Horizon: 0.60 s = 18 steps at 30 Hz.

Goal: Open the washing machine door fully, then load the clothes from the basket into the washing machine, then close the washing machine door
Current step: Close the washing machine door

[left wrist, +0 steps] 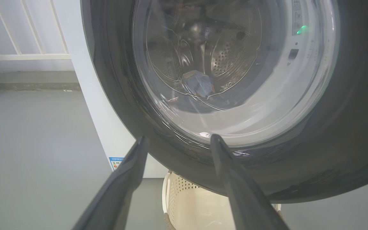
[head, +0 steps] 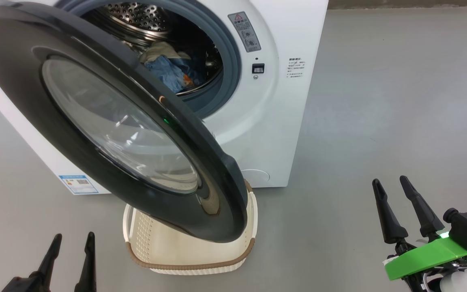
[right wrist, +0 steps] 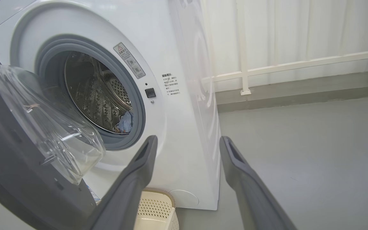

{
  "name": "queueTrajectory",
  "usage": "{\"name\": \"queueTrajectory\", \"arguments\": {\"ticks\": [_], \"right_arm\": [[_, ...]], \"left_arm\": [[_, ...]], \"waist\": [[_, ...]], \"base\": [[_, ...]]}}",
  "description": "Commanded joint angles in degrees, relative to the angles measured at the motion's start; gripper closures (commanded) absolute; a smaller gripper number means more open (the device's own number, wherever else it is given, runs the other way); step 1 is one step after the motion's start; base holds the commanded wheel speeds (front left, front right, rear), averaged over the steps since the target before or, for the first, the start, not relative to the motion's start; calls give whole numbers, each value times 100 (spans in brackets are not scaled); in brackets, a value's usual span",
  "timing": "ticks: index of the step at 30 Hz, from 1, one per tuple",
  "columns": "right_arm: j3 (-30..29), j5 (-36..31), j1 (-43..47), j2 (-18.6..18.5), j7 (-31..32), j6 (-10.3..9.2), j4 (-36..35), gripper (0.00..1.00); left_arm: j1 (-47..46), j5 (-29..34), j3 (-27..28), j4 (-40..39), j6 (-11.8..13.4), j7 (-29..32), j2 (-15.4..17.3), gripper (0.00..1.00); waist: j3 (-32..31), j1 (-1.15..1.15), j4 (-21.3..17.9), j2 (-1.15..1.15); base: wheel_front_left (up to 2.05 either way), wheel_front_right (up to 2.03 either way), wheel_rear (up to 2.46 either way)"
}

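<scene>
Door point(head: 116, 121): part-open, swung out from the washer point(head: 282, 101) on the left side of the head view. Its outer face and glass bowl tilt toward the head camera. Its lower rim overhangs the basket point(head: 193, 251).

Clothes point(head: 172, 71): a blue and cream bundle, low in the drum point(head: 136, 16) behind the gasket point(head: 229, 61).

Basket: on the floor point(head: 379, 101), just beside the washer's front and under the door. The part of its inside that can be seen is bare; the door hides the rest.

Judgement: loading looks done, and closing the door is the step in hand. The door stands wide enough that it needs a push on its outer face.

Left gripper point(head: 75, 235): low at the head view's lower left, on the door's outer side. Fingers apart, holding nothing. In the left wrist view the fingertips point(left wrist: 214, 140) point at the lower black rim and are close to it. I cannot tell whether they touch it. The gripper seems well placed to shove the door shut.

Right gripper point(head: 389, 181): lower right, over bare floor and well apart from door, washer and basket. Fingers spread, empty. Probably parked there to keep clear of the door's swing.
</scene>
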Motion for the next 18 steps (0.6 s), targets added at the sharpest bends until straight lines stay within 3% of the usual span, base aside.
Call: {"name": "queueTrajectory", "arguments": {"ticks": [1, 7, 8, 9, 10, 11, 12, 18], "right_arm": [[99, -3, -100, -103, -46, 32, -121, 0], [93, -13, -75, -92, -46, 32, -108, 0], [98, -15, -71, -85, -46, 32, -104, 17], [102, -17, -68, -75, -46, 32, -98, 51], [101, -16, -66, -63, -46, 32, -93, 66], [108, -12, -68, -50, -46, 32, -90, 89], [127, -11, -75, -43, -46, 32, -91, 100], [208, 22, -207, -17, -46, 32, -118, 100]], "left_arm": [[-71, 32, 215, -92, 3, -53, 103, 0], [-73, 75, 165, -95, 3, -53, 122, 0], [-69, 81, 151, -98, 3, -53, 120, 0], [-62, 97, 135, -112, 3, -53, 108, 0], [-56, 116, 126, -128, 3, -53, 92, 0], [-51, 133, 116, -139, 3, -53, 78, 0], [-50, 143, 111, -154, 3, -53, 62, 0], [-53, 152, 93, -171, 3, -53, 24, 0]], "waist": [[-12, 0, 8, 0], [-66, 0, 47, 0], [-77, 0, 59, 0], [-90, 0, 75, 0], [-101, 0, 94, 0], [-112, 0, 114, 0], [-119, 0, 137, 0], [-164, 0, 308, 0]], "base": [[0, 0, 0], [0, 0, 0], [0, 0, 0], [0, 0, 0], [0, 0, 0], [0, 0, 0], [0, 0, 0], [0, 0, 0]]}}
